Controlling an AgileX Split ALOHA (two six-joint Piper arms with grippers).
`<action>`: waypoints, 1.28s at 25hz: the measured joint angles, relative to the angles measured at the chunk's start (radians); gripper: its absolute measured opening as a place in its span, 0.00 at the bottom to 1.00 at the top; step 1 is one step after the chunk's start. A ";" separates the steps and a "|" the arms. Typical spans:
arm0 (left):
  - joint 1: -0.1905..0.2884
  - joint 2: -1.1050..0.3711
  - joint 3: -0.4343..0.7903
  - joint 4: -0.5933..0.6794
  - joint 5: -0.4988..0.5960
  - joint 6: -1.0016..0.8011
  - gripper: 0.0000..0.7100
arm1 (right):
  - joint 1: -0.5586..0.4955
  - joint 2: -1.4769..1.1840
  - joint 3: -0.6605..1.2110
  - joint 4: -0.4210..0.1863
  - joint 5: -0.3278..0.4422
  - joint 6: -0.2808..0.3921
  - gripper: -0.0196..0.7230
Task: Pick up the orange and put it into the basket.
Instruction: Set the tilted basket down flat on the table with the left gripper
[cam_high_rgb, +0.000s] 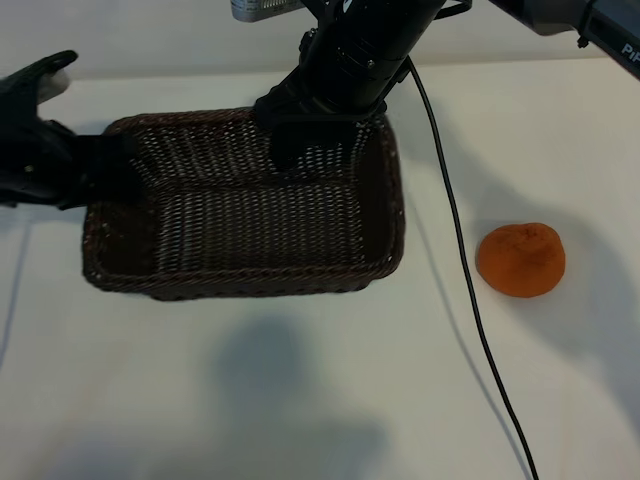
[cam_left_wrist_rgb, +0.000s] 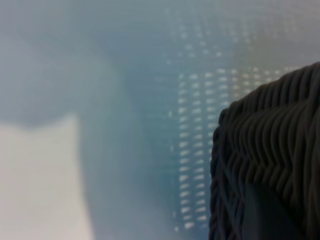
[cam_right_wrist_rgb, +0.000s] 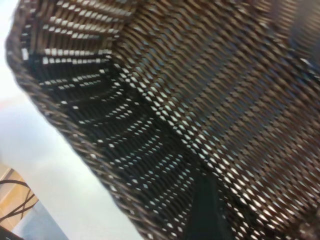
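Observation:
The orange (cam_high_rgb: 520, 260) lies on the white table to the right of the basket, with nothing touching it. The dark brown wicker basket (cam_high_rgb: 250, 285) sits left of centre and holds nothing. My left gripper (cam_high_rgb: 105, 165) is shut on the basket's left rim. The left wrist view shows that braided rim (cam_left_wrist_rgb: 270, 145) close up against one dark finger (cam_left_wrist_rgb: 265, 215). My right gripper (cam_high_rgb: 315, 150) hovers above the far part of the basket, open and holding nothing. The right wrist view is filled by the basket's woven inside (cam_right_wrist_rgb: 225, 75), with one dark finger (cam_right_wrist_rgb: 207, 215) in front.
A black cable (cam_high_rgb: 470, 300) runs from the right arm down across the table between the basket and the orange. White tabletop (cam_high_rgb: 300, 400) lies in front of the basket.

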 joint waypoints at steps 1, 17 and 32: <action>-0.010 0.016 -0.014 -0.005 0.000 0.003 0.21 | 0.000 0.000 0.000 0.000 0.000 0.000 0.73; -0.057 0.157 -0.080 -0.016 -0.052 -0.028 0.21 | 0.000 0.000 0.000 0.000 0.000 0.000 0.73; -0.057 0.157 -0.082 -0.034 -0.020 -0.028 0.37 | 0.000 0.000 0.000 0.000 -0.001 0.000 0.73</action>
